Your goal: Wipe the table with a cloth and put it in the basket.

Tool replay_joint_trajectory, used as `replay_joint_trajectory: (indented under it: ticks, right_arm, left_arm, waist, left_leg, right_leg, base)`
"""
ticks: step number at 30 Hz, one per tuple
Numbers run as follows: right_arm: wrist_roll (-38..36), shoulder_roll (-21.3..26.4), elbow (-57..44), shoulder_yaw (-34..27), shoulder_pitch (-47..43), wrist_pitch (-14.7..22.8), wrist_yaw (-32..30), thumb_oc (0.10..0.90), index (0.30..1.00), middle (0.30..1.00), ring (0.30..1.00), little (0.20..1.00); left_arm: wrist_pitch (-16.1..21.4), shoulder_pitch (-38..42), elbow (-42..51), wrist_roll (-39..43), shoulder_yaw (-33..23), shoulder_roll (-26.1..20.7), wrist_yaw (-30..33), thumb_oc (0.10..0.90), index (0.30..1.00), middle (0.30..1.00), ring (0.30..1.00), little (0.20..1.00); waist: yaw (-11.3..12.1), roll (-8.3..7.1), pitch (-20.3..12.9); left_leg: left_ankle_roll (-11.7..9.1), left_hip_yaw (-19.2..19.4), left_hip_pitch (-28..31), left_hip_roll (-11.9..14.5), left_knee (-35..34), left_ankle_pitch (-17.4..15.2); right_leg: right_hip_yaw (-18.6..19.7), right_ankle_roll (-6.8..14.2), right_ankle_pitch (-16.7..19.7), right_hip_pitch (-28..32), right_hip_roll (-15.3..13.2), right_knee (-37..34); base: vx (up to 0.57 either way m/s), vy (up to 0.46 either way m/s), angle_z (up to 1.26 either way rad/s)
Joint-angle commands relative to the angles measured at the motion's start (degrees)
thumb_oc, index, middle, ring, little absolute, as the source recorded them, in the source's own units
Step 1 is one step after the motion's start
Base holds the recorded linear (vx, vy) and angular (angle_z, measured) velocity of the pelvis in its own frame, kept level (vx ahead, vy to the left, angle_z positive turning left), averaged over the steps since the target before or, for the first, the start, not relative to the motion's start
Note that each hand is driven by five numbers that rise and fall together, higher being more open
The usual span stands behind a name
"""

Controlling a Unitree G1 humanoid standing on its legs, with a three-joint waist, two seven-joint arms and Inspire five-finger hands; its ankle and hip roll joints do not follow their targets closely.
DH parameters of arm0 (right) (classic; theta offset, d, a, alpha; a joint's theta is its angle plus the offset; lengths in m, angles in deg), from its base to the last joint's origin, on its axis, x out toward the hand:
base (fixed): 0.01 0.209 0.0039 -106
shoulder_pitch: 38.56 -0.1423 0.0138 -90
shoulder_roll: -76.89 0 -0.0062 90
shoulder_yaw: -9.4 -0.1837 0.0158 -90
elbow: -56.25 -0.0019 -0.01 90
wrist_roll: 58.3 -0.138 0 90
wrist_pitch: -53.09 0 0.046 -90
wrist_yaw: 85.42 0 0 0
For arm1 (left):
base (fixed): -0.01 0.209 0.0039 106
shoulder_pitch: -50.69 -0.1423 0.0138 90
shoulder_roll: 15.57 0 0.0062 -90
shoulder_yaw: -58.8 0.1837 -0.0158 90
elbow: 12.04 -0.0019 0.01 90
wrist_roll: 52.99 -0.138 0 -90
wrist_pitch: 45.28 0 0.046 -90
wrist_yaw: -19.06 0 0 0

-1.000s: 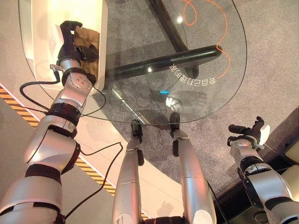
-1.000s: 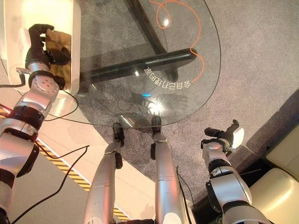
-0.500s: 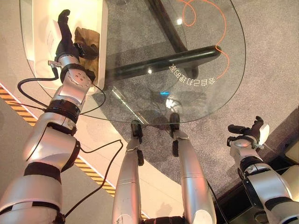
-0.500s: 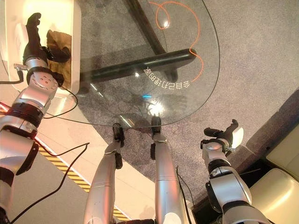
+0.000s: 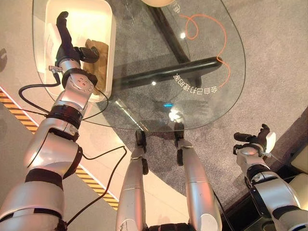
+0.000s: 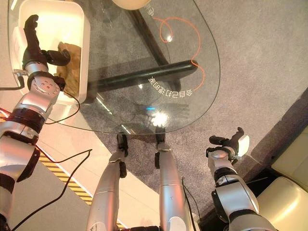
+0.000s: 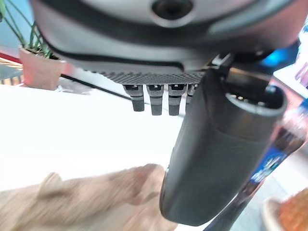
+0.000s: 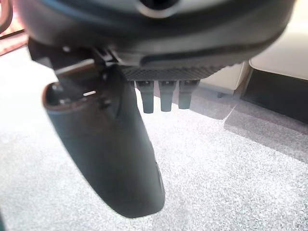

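Observation:
A crumpled brown cloth lies inside the white basket at the far left, on the glass table. My left hand hovers over the basket just left of the cloth, open, fingers straight and apart from it. In the left wrist view the cloth lies below the thumb, loose. Off the table's near right edge, my right hand hangs open over the carpet and holds nothing.
The round glass table stands on a black frame with an orange line and white lettering on the glass. A yellow-black floor stripe runs at lower left. A cream seat stands at lower right.
My left hand has let go of the cloth and straightened its fingers; the cloth now lies loose in the basket. The camera has shifted, so the whole scene has slid slightly.

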Motion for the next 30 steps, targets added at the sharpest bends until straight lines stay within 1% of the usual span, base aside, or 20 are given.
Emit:
replay_joint_trajectory:
  ticks: [1,3,5,6,11,16,17,18,19,20,22,23,24,26,27,29,30]
  right_arm:
    - [0.57,1.78,1.5,-0.91,3.93,0.42,-0.62,0.8,0.9,0.9,0.9,0.9]
    - [0.57,1.67,1.61,-1.18,4.53,0.44,-0.36,0.8,0.9,0.9,0.9,0.9]
    - [0.56,1.69,1.56,-1.27,5.04,0.25,-0.15,0.8,0.9,0.9,0.9,0.9]
    - [0.56,1.76,1.55,-1.34,5.01,0.17,-0.03,0.8,0.9,0.9,0.9,0.9]
    - [1.06,2.31,1.8,-2.3,7.2,-0.45,1.53,0.8,0.9,0.9,0.9,0.9]
    - [2.61,1.81,1.99,-3.12,10.74,-0.77,4.41,0.8,0.9,0.9,0.9,0.9]
    - [3.01,1.61,2.04,-3.31,12.19,-1.46,7.06,0.8,0.9,0.9,0.9,0.9]
    - [3.88,1.47,2.2,-3.5,14.35,-2.23,10.4,0.8,0.9,0.9,0.9,0.9]
    - [4.29,1.29,2.17,-3.65,16.17,-2.59,12.32,0.8,0.9,0.9,0.9,0.9]
    - [4.59,1.26,2.09,-3.61,16.9,-2.7,12.77,0.8,0.9,0.9,0.9,0.9]
    - [6.61,1.45,2.43,-4.88,21.09,-2.23,15.67,0.8,0.9,0.9,0.9,0.9]
    - [7.39,1.56,2.49,-5.11,21.88,-2.12,16.3,0.8,0.9,0.9,0.9,0.9]
    - [9.08,1.54,2.28,-5.82,23.77,-1.91,17.01,0.8,0.9,0.9,0.9,0.9]
    - [10.36,1.13,1.95,-7.01,26.54,-1.79,18.73,0.8,0.9,0.9,0.9,0.9]
    - [10.78,0.88,1.92,-7.53,27.51,-1.73,19.61,0.8,0.9,0.9,0.9,0.9]
    - [11.39,0.51,1.96,-8.35,29.58,-1.67,21.28,0.8,0.9,0.9,0.9,0.9]
    - [12.28,0.26,2.03,-8.85,30.69,-1.62,22.13,0.8,0.9,0.9,0.9,0.9]
  left_arm:
    - [3.97,1.49,2.16,0.21,-5.47,-8.66,6.12,0.8,0.9,0.9,0.9,0.9]
    - [3.93,1.04,2.43,0.35,-6.01,-9.38,6.14,0.8,0.9,0.9,0.9,0.9]
    - [3.86,0.56,2.52,0.49,-6.29,-9.7,6.03,0.8,0.9,0.9,0.9,0.9]
    - [4.08,0.51,2.53,0.61,-6.47,-9.91,6.11,0.8,0.9,0.9,0.9,0.9]
    - [3.8,-0.87,3.1,1.89,-8.22,-12.05,5.13,0.8,0.9,0.9,0.9,0.9]
    - [6.63,-5.03,4.67,5.54,-10.93,-13.29,4.33,0.8,0.9,0.9,0.9,0.9]
    - [8.08,-7.25,5.42,7.45,-12.42,-13.44,3.09,0.8,0.9,0.9,0.9,0.9]
    - [10.86,-11.27,6.74,9.31,-14.97,-13.4,1.18,0.8,0.9,0.9,0.9,0.9]
    - [11.86,-15.69,8.11,10.32,-17.4,-12.72,-0.57,0.8,0.9,0.9,0.9,0.9]
    - [12.12,-17.46,8.73,10.97,-18.29,-12.48,-1.07,0.8,0.9,0.9,0.9,0.9]
    - [12.84,-27.27,10.76,14.0,-23.47,-11.22,-5.94,0.8,0.9,0.9,0.9,0.9]
    - [13.11,-29.71,11.1,14.61,-24.94,-10.76,-7.1,0.8,0.9,0.9,0.9,0.9]
    - [12.97,-35.42,11.68,15.73,-28.41,-9.36,-9.96,0.8,0.9,0.9,0.9,0.9]
    - [13.87,-42.99,11.94,14.18,-31.81,-6.75,-12.43,0.8,0.9,0.9,0.9,0.9]
    - [13.41,-45.11,11.73,13.3,-32.55,-5.92,-13.44,0.8,0.9,0.9,0.9,0.9]
    - [13.9,-49.59,11.06,13.67,-33.79,-4.12,-15.78,0.8,0.9,0.9,0.9,0.9]
    - [14.04,-51.78,10.6,12.13,-34.19,-2.93,-16.47,0.8,0.9,0.9,0.9,0.9]
  waist:
    - [0.71,0.24,-1.62]
    - [0.88,0.09,-1.62]
    - [0.94,-0.08,-1.62]
    - [0.99,-0.1,-1.62]
    - [1.33,-0.36,-1.63]
    - [1.88,-0.39,-3.76]
    - [2.16,-0.35,-4.71]
    - [2.68,-0.3,-6.08]
    - [2.99,-0.12,-7.24]
    - [2.96,0.02,-7.61]
    - [3.92,0.36,-10.52]
    - [3.95,0.48,-11.1]
    - [4.35,0.55,-12.41]
    - [4.81,0.42,-14.32]
    - [4.99,0.34,-14.92]
    - [5.44,0.05,-16.46]
    - [5.67,-0.13,-17.27]
  left_leg:
    - [1.48,2.76,3.11,-3.47,-1.83,-0.09]
    - [1.39,2.67,4.73,-3.39,-2.78,0.44]
    - [1.36,2.63,6.16,-3.41,-2.98,0.05]
    - [1.37,2.65,6.31,-3.37,-3.21,0.37]
    - [1.23,2.79,12.05,-3.16,-4.66,0.07]
    - [1.17,2.61,16.12,-3.25,-7.08,-0.01]
    - [1.06,2.68,17.39,-3.29,-8.14,0.06]
    - [0.92,2.59,19.25,-3.26,-9.82,0.26]
    - [0.77,2.52,20.96,-3.2,-11.51,0.58]
    - [0.71,2.47,21.77,-3.17,-12.31,0.77]
    - [0.53,2.25,25.31,-3.34,-15.61,1.23]
    - [0.53,2.17,26.29,-3.38,-16.32,1.31]
    - [0.61,1.99,28.26,-3.49,-17.57,1.25]
    - [0.86,1.83,30.46,-3.53,-18.72,1.16]
    - [0.96,1.72,30.98,-3.54,-18.94,1.07]
    - [1.18,1.56,32.37,-3.53,-19.46,0.85]
    - [1.31,1.51,33.15,-3.49,-19.84,0.73]
  right_leg:
    - [-0.92,2.03,-0.32,5.73,2.68,-4.99]
    - [-1.11,2.07,0.26,7.51,2.56,-6.16]
    - [-1.22,2.09,-0.16,8.91,2.44,-6.34]
    - [-1.29,2.06,0.19,9.1,2.43,-6.65]
    - [-1.75,2.02,-0.18,15.1,1.94,-8.37]
    - [-1.86,2.4,-0.22,19.27,1.54,-10.47]
    - [-2.12,2.64,-0.12,20.67,1.25,-11.41]
    - [-2.47,2.79,0.13,22.72,0.83,-12.95]
    - [-2.85,2.97,0.46,24.72,0.51,-14.58]
    - [-2.94,3.05,0.66,25.6,0.43,-15.36]
    - [-3.32,3.17,1.3,29.96,0.09,-19.08]
    - [-3.45,3.21,1.42,31.11,0.05,-19.92]
    - [-3.69,3.28,1.46,33.4,0.0,-21.34]
    - [-3.99,3.36,1.33,35.99,0.0,-22.5]
    - [-4.2,3.38,1.2,36.64,-0.06,-22.67]
    - [-4.46,3.44,1.08,38.29,-0.04,-23.26]
    - [-4.8,3.56,1.09,39.2,-0.12,-23.72]
  base:
    - [0.04,-0.029,-0.02]
    - [0.02,-0.027,-0.03]
    - [0.0,0.0,0.0]
    - [0.0,0.0,0.0]
    - [0.03,-0.019,-0.01]
    - [0.04,-0.042,-0.01]
    - [0.09,-0.04,-0.03]
    - [0.14,-0.048,-0.06]
    - [0.13,-0.037,-0.05]
    - [0.15,-0.008,-0.04]
    - [0.17,0.011,0.03]
    - [0.15,0.025,0.06]
    - [0.13,0.031,0.06]
    - [0.12,0.039,0.06]
    - [0.08,0.037,0.03]
    - [0.08,0.027,0.08]
    - [0.08,0.029,0.18]
